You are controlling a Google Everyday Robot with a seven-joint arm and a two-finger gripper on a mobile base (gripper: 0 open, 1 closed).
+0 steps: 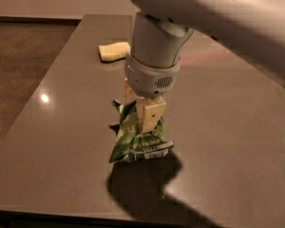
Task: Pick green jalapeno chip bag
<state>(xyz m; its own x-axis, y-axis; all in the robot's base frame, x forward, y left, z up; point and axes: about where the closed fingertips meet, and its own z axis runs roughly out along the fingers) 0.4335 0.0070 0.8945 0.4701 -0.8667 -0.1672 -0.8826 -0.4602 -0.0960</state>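
Observation:
The green jalapeno chip bag [138, 140] hangs upright just above the dark table [228, 127], with its shadow spread below it. My gripper [138, 114] comes straight down from the large white arm and is shut on the bag's upper part. One cream-coloured finger [149, 114] shows in front of the bag; the other is behind it.
A pale yellow object [113, 51] lies on the table at the back, left of the arm. The table's left edge runs beside a brown floor [19, 80]. The front edge is close below the bag's shadow.

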